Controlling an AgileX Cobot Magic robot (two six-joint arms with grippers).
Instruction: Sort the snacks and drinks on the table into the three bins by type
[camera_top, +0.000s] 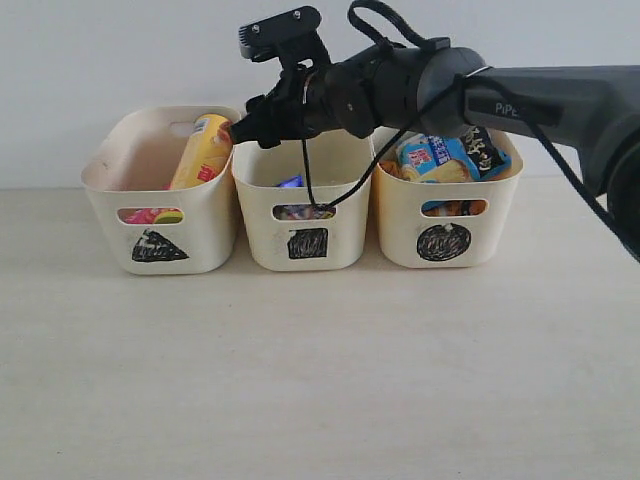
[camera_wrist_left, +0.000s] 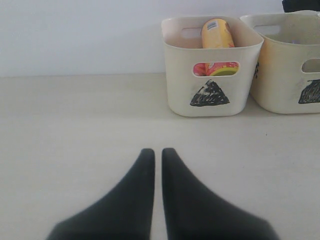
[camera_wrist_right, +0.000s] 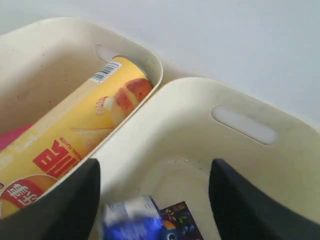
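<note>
My right gripper (camera_top: 250, 128) hangs open over the middle bin (camera_top: 260, 240), the one marked with a square. In the right wrist view its jaws (camera_wrist_right: 155, 167) stand wide apart, and a blurred white-and-blue drink carton (camera_wrist_right: 132, 222) lies loose between and below them, next to a darker carton (camera_wrist_right: 182, 222). A yellow-orange chip tube (camera_top: 203, 150) leans in the triangle bin (camera_top: 110, 235), and a pink tube (camera_top: 140, 215) shows through that bin's slot. A blue bag (camera_top: 440, 158) fills the circle bin (camera_top: 395, 235). My left gripper (camera_wrist_left: 158, 151) is shut and empty over the bare table.
The three bins stand side by side at the back of the table, against a pale wall. The right arm's black cable (camera_top: 310, 170) hangs in front of the square bin. In the left wrist view the triangle bin (camera_wrist_left: 180, 75) stands ahead of the left gripper.
</note>
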